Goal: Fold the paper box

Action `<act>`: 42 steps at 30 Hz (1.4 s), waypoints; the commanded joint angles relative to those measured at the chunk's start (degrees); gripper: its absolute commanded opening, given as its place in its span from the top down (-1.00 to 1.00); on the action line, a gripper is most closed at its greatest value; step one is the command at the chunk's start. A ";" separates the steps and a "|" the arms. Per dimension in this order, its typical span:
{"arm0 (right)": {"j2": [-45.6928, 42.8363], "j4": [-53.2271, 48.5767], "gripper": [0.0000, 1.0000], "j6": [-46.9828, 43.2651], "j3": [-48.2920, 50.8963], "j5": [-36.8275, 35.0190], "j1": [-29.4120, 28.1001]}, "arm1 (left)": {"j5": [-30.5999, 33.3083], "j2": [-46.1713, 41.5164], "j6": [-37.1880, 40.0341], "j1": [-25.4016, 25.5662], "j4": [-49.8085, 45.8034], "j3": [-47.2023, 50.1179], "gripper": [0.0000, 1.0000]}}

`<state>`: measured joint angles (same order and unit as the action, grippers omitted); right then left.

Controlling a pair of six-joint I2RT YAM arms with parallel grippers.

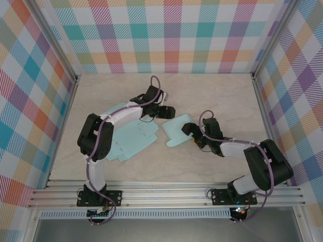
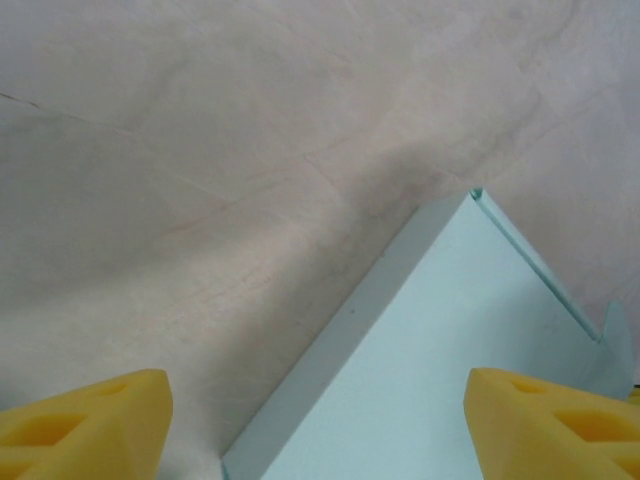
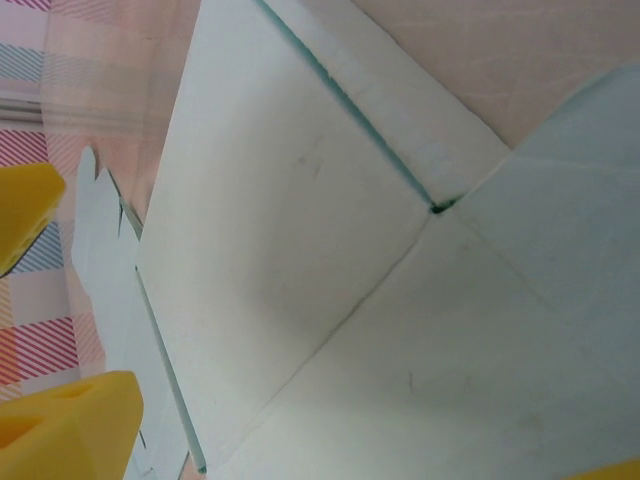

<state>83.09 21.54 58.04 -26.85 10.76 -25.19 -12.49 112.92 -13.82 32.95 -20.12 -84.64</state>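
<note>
Overhead view: two arms reach in over a pale table (image 1: 212, 96) walled with bright checked panels (image 1: 171, 35); the paper box (image 1: 174, 130), mint-coloured, lies near the middle of the table between the two pincers.
Left pincer: the left gripper (image 1: 169, 112) hangs just beyond the box's far corner; its wrist camera shows the yellow fingertips (image 2: 85, 425) spread wide apart, nothing pinched.
Right pincer: the right gripper (image 1: 190, 132) sits at the box's right edge; its yellow fingers (image 3: 70, 430) stand apart, and a notched flap edge (image 3: 100, 300) lies between them.
Seen by the wrists alone: a raised side panel (image 2: 340, 330) along the box's edge, standing up from the table, and crease lines meeting at a small slit (image 3: 438, 207).
Seen from above alone: a second, flat sheet (image 1: 132, 141) of the same colour, left of the box.
In the way: the left arm (image 1: 118, 115) crosses the flat sheet and hides part of it; the right pincer covers the box's right edge.
Surroundings: metal rails (image 1: 166, 194) along the near edge; purple cables (image 1: 93, 166) on both arms.
Heading: the box lies diagonal to the table edges, one corner toward the far wall; its long axis cannot be told.
</note>
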 commanded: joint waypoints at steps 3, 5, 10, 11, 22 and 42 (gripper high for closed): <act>-1.52 -3.18 -0.86 1.36 1.93 -2.53 -1.08 | 1.19 2.26 2.15 1.09 -3.15 -0.07 -0.61; -1.44 -3.04 -0.86 1.58 2.36 -2.93 -1.22 | 1.10 2.87 2.14 1.15 -3.45 0.16 -0.59; -0.66 -1.16 -0.86 2.01 3.03 -3.29 -1.35 | 1.44 3.72 1.87 1.15 -3.54 1.16 -0.43; -0.38 -0.70 -0.86 2.07 3.03 -3.27 -1.40 | 1.57 3.88 1.83 1.15 -3.52 1.23 -0.39; 4.09 6.02 -0.76 2.50 3.22 -2.55 -1.79 | -1.35 4.71 0.54 -0.74 -1.85 3.50 0.10; 17.42 21.19 -0.74 1.04 -2.25 1.88 -1.79 | -12.48 12.08 1.07 -7.14 -1.83 -0.28 0.74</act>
<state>95.37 43.27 60.77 -28.16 12.43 -26.24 -25.58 120.62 -13.85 27.27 -17.39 -85.67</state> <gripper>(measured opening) 0.868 0.140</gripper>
